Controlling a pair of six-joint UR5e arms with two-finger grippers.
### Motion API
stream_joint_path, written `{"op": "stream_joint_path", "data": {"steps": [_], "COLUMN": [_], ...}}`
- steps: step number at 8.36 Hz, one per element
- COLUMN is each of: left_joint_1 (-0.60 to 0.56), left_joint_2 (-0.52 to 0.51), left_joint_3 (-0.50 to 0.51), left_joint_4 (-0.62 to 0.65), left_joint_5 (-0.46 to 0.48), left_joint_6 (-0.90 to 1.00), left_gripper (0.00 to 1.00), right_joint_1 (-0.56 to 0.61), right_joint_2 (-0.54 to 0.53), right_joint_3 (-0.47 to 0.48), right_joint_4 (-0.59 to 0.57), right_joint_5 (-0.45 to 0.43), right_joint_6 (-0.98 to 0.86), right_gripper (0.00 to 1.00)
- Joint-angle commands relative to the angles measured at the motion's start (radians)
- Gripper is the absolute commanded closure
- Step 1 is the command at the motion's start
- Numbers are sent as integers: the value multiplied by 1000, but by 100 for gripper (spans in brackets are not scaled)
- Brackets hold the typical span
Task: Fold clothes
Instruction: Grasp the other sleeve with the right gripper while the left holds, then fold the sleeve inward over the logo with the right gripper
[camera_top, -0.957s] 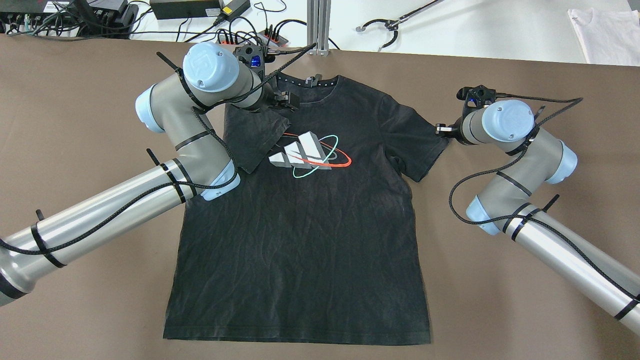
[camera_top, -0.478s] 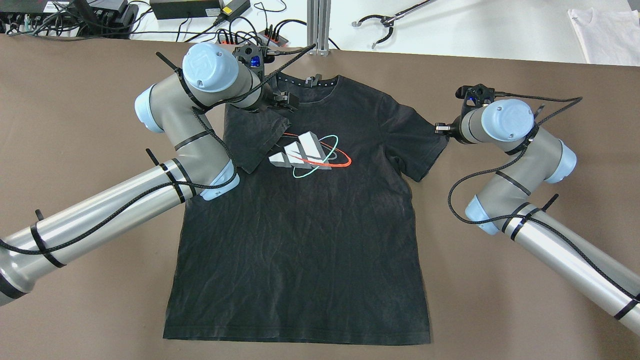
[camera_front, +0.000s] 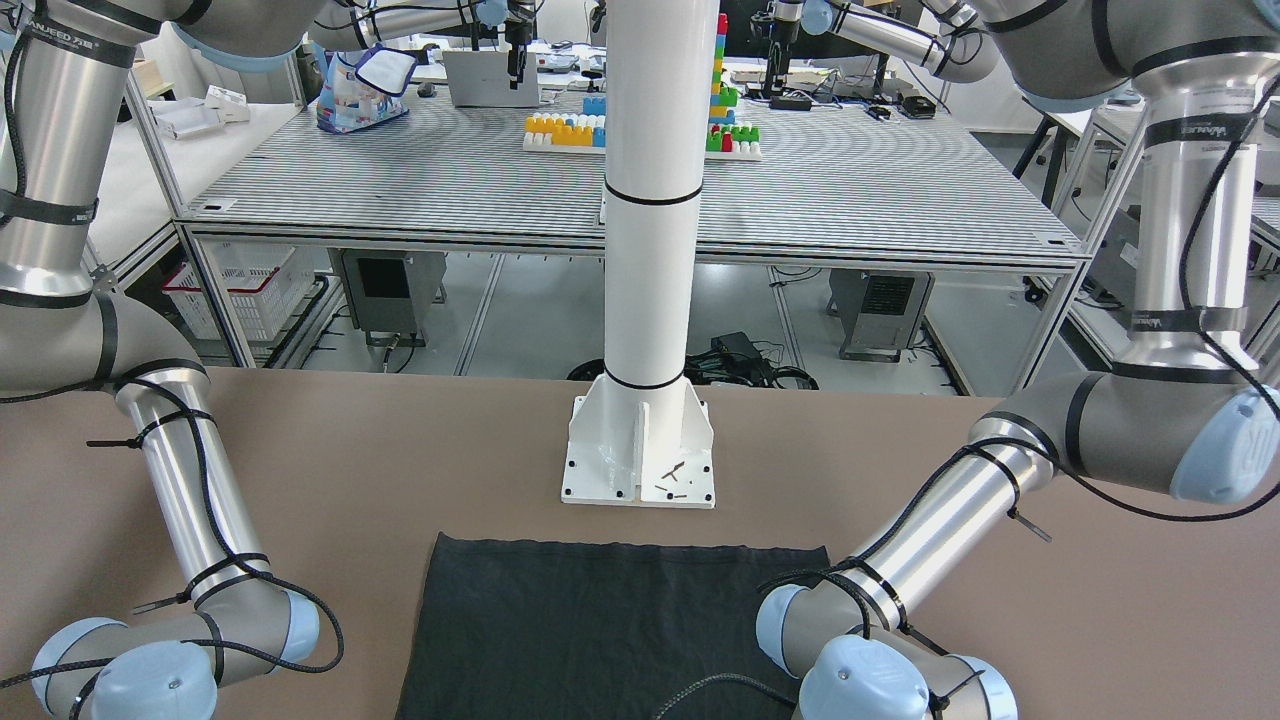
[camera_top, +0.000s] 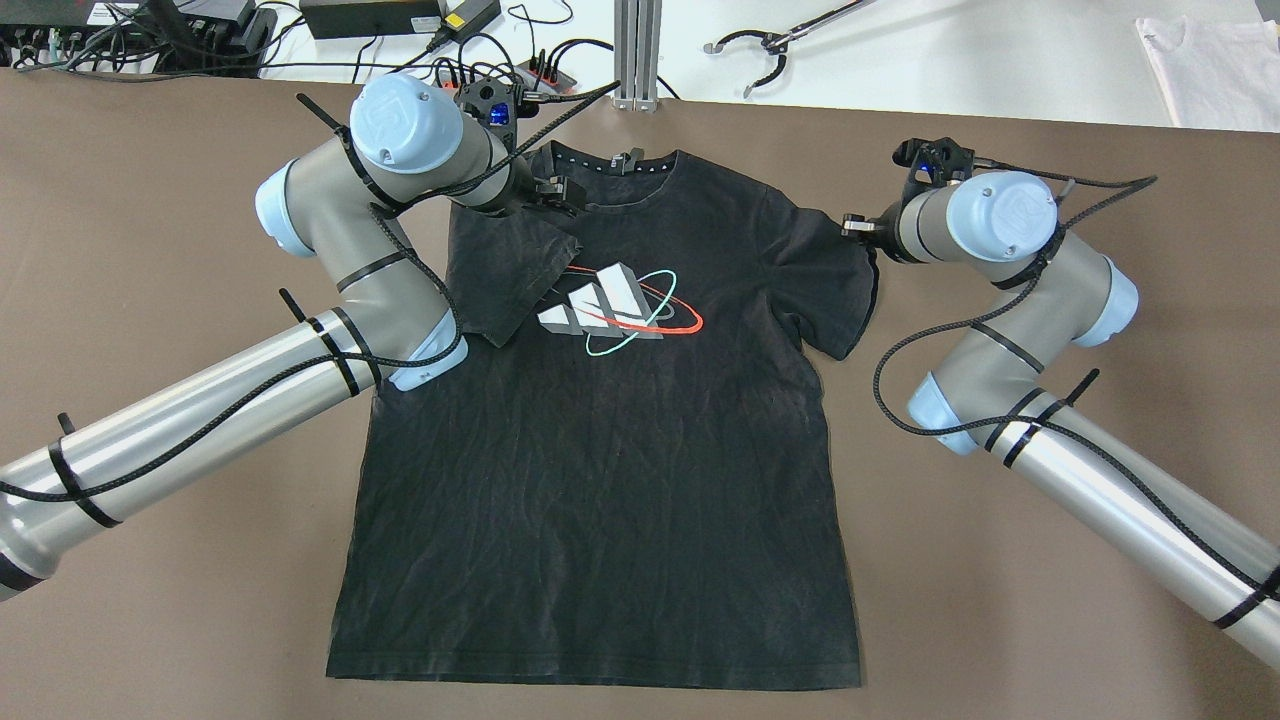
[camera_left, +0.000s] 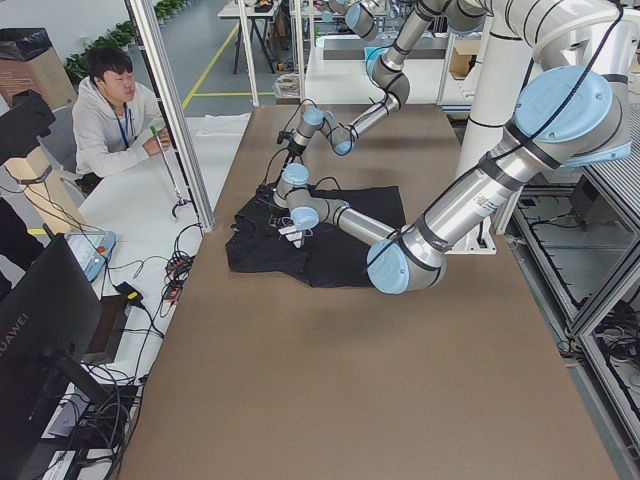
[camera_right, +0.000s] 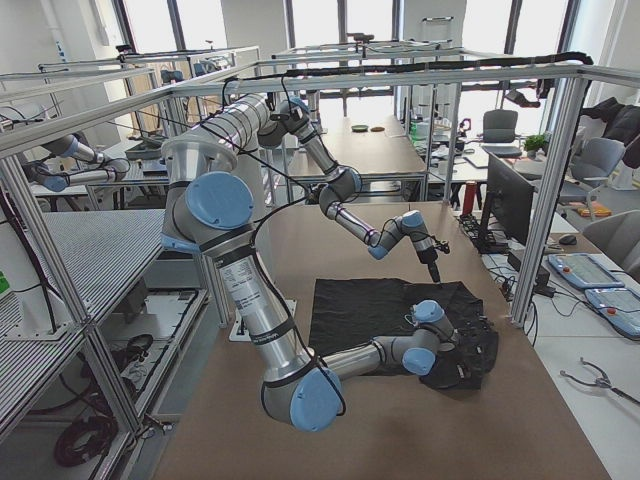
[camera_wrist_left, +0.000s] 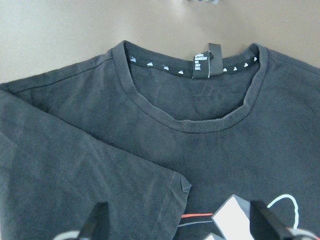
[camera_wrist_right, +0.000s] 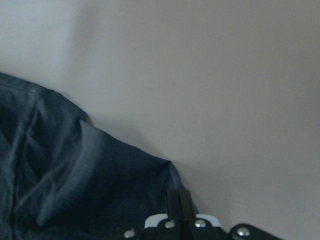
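The clothes are a black T-shirt (camera_top: 600, 450) with a white, red and teal chest logo, lying flat and face up on the brown table (camera_top: 150, 250). Its one sleeve (camera_top: 510, 270) lies folded over the chest. My left gripper (camera_top: 560, 192) hovers open just above that fold near the collar (camera_wrist_left: 200, 122), and its fingers (camera_wrist_left: 95, 225) stand wide apart in the left wrist view. My right gripper (camera_top: 852, 228) is shut on the edge of the other sleeve (camera_top: 830, 290). The right wrist view shows the closed fingertips (camera_wrist_right: 178, 200) pinching dark fabric (camera_wrist_right: 60, 175).
A white pole's base plate (camera_front: 640, 460) stands behind the shirt's hem. Cables and a power strip (camera_top: 480, 70), an aluminium post (camera_top: 637, 50), a grabber tool (camera_top: 770, 45) and a white cloth (camera_top: 1210, 60) lie beyond the far edge. A seated person (camera_left: 115, 120) is there.
My right gripper has moved inward with the sleeve edge, bunching it toward the body. My left arm has barely moved above the folded sleeve.
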Motion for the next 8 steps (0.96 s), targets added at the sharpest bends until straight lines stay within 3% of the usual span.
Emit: {"op": "stream_joint_path", "data": {"steps": [1,3,5,8], "left_joint_1": [-26,-40,-46,-46], "left_joint_2": [41,52,67,88], "left_joint_3": [-3,-3,-3,-3], "left_joint_4": [-7,-17,-29,-49], "left_joint_5": [-6,-27,-30,-30], "left_joint_6": [61,70,80,89], "left_gripper": [0,0,0,0], "right_joint_1": [-5,-56,-132,-228], "right_joint_2": [100,188,252,369], "right_joint_3": [43,44,28,-130], "right_joint_4": [-89,-181,-221,-222], "right_joint_5": [0,-24,-128,-219], "right_joint_6": [122,190,240,279], "right_gripper": [100,100,100,100]}}
